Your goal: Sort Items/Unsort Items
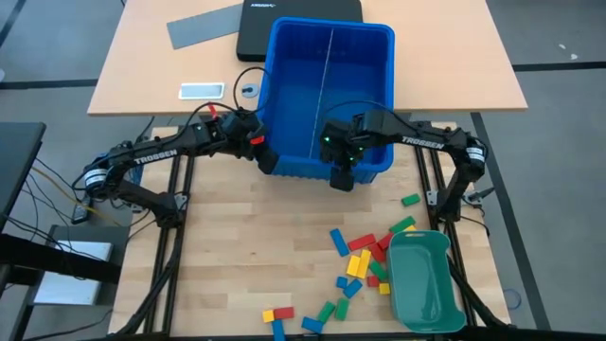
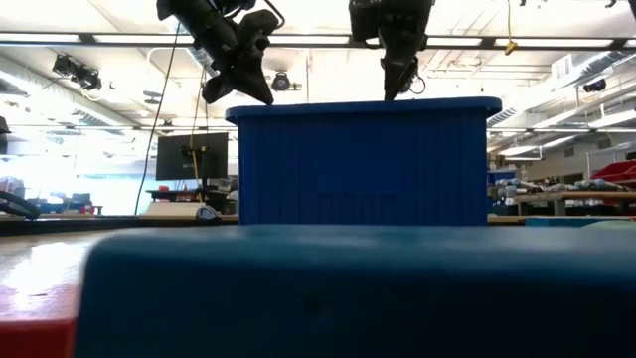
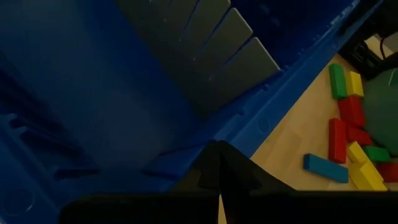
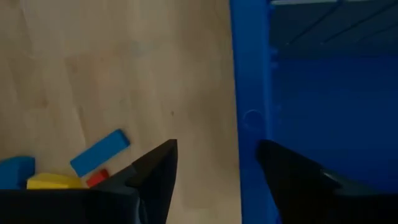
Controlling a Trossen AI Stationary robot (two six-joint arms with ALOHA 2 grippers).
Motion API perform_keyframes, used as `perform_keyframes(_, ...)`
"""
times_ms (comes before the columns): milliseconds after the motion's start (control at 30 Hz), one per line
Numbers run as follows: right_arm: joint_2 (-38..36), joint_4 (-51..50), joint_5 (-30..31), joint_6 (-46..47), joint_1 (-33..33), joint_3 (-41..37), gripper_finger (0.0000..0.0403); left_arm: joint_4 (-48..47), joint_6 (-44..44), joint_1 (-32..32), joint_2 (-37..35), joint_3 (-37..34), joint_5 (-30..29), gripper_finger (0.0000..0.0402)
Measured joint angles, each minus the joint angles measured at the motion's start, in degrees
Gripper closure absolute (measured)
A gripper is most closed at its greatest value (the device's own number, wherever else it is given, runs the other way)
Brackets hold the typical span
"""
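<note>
Left claw (image 1: 268,161): clenched on nothing visible, at the near left corner of the blue bin (image 1: 284,57); best kept clear of the rim while idle.
Right claw (image 1: 341,178): released, fingers spread, straddling the bin's near wall (image 4: 250,118); nothing between them.
Step, as judged: drop just made or next pick pending; worth lifting straight off the wall before swinging toward the pile.
Blocks (image 1: 365,265): scattered on the worktop (image 1: 237,256) front right, near and touching the teal tray (image 1: 424,279); none visible inside the bin.
High view: shows the whole spread, both arms, grey divider (image 1: 328,76) upright down the bin's middle.
Low view: shows the claws' height above the rim; a blue and a red block close up.
Left wrist view: shows divider slots (image 3: 217,43) and bare bin floor.
Right wrist view: shows finger gap over the wall, one blue block (image 4: 99,152) nearby.
</note>
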Motion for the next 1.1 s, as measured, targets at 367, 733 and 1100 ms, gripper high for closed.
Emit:
perform_keyframes(367,0.8,4.8,6.6,0.9,-0.4,-5.1,0.0295,0.8,0.0,0.0,-0.1,0.1,1.2,0.0396)
perform_keyframes(733,1.6,6.6,3.0,1.7,-1.4,-7.8,0.0254,0.2,-0.1,0.0,0.0,0.0,1.5,0.0396)
perform_keyframes(1100,1.3,9.2,4.3,-3.5,-0.7,-11.4,0.0311,0.5,-0.1,0.0,0.0,0.0,1.5,0.0396)
